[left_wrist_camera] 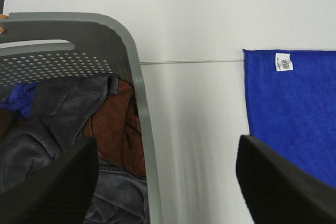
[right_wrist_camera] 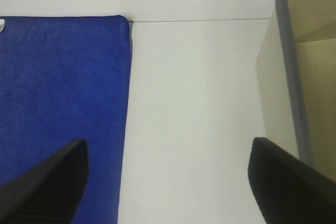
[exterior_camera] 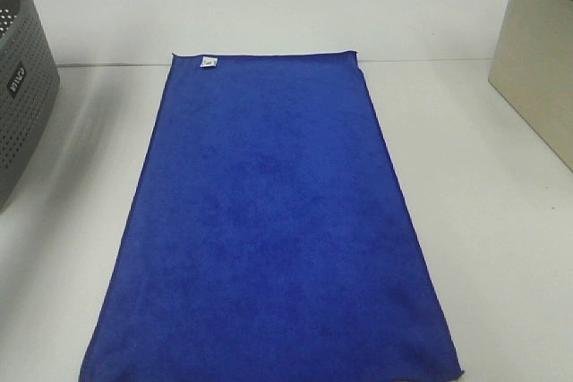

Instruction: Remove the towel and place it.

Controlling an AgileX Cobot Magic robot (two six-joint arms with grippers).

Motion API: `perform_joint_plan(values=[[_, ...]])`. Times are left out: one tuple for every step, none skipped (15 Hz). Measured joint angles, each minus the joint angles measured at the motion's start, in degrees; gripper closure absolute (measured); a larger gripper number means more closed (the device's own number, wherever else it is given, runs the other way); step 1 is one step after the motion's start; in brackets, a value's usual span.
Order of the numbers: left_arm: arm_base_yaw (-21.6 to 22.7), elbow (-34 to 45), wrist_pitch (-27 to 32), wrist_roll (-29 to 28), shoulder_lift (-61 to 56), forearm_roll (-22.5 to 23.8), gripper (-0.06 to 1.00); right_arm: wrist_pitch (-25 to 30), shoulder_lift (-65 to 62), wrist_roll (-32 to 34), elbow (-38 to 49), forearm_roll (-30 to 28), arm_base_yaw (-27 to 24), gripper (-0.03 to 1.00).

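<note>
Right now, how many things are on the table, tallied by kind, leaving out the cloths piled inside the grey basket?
Towels: 1, the blue towel spread flat.
Baskets: 1, the grey perforated basket, with cloths inside.
Bins: 1, the beige bin.
Total: 3

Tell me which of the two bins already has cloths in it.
The grey perforated basket on the left: the left wrist view shows grey, brown and blue cloths piled inside. The beige bin on the right shows nothing inside where visible.
</note>
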Motion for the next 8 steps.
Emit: perform_joint_plan(values=[[-0.06,1.2,0.0,0.57,-1.32,-0.92,0.25,-0.11,-1.43,0.0,0.69,-1.03,0.06,0.16],[-0.29,3.55,0.0,0.86,-3.72,-1.32,0.25,-0.23,-4.07,0.0,2.98,-1.2,0.4,0.16],[-0.52,7.51,0.0,1.03,-6.88,-1.38,0.25,-0.23,-7.85,0.0,7.56,-1.2,0.46,0.16],[-0.52,13.64,-0.06,1.03,-10.89,-1.38,0.25,-0.23,-13.18,0.0,13.29,-1.26,0.69,0.16],[-0.57,21.08,-0.11,1.03,-16.04,-0.74,0.25,-0.23,-19.54,-0.06,20.8,-1.55,0.86,0.16],[-0.57,28.36,-0.11,1.03,-21.2,0.57,0.25,-0.06,-25.78,-0.06,27.73,-1.72,0.86,0.16],[-0.57,35.98,-0.11,1.03,-27.56,2.18,0.25,-0.06,-32.49,-0.06,34.38,-1.83,0.86,0.16],[-0.57,43.49,-0.11,1.15,-33.75,3.67,0.25,-0.06,-39.88,-0.11,41.14,-1.89,0.86,0.16]])
